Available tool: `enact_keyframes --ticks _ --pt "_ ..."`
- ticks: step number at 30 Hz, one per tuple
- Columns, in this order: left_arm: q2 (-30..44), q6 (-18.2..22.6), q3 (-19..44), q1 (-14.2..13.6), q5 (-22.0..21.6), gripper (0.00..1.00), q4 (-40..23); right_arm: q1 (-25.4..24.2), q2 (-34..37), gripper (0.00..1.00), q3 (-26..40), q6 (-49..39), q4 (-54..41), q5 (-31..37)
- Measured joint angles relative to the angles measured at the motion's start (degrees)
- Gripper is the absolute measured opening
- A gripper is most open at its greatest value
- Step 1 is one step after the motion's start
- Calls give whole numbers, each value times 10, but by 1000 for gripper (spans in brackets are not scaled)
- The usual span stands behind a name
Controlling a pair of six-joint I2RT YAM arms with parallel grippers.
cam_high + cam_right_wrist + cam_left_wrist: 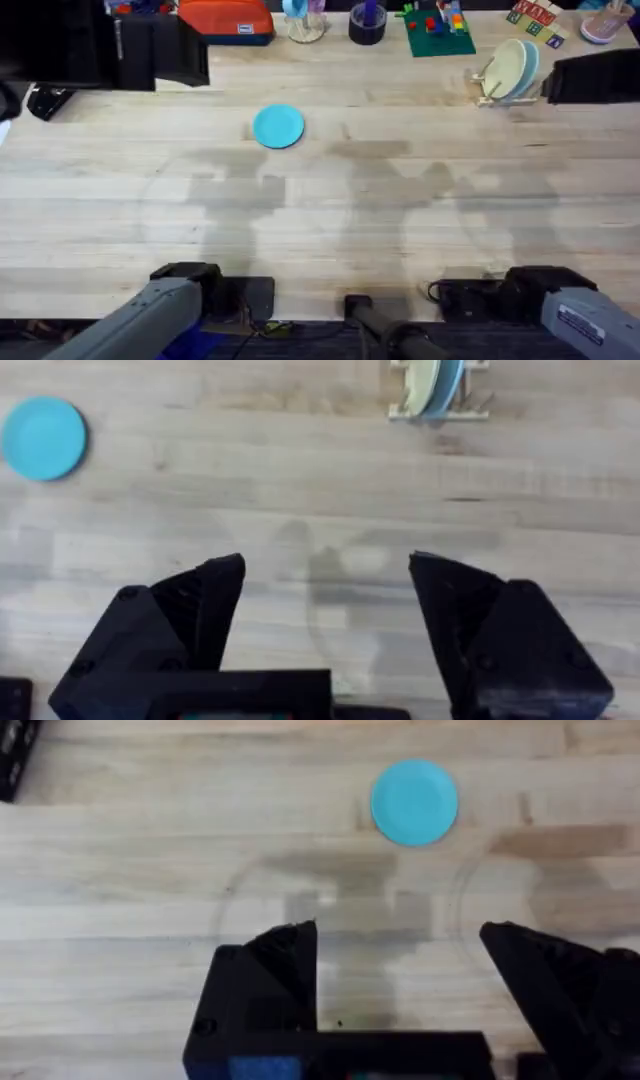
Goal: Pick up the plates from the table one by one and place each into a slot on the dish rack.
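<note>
Both arms reach into the upper left and upper right of the overhead frame, the left gripper (400,975) and right gripper (325,610) spread wide, grasping nothing. Bare table (400,230) lies ahead. A plain sky-blue plate (278,127) lies flat, upper centre-left. The rack (492,88), upper right, holds upright plates. Blocks at upper right bear legible letters.

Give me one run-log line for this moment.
plate: flat on table, untouched | dish rack: holds plates already | left gripper: open, empty | right gripper: open, empty
</note>
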Motion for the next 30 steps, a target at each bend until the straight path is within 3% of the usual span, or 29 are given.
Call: enact_keyframes --ticks 13,18,19,22,30 --pt "78 0 6 0 1 977 -14 0 51 992 3 0 -15 0" --pt "85 0 6 0 13 220 -14 0 51 993 3 0 -16 0" --pt "85 3 6 0 14 111 -14 0 51 993 3 0 -16 0" --pt "85 2 6 0 16 46 -14 0 51 992 3 0 -16 0" --pt "85 7 6 0 44 43 -14 0 51 994 3 0 -16 0"
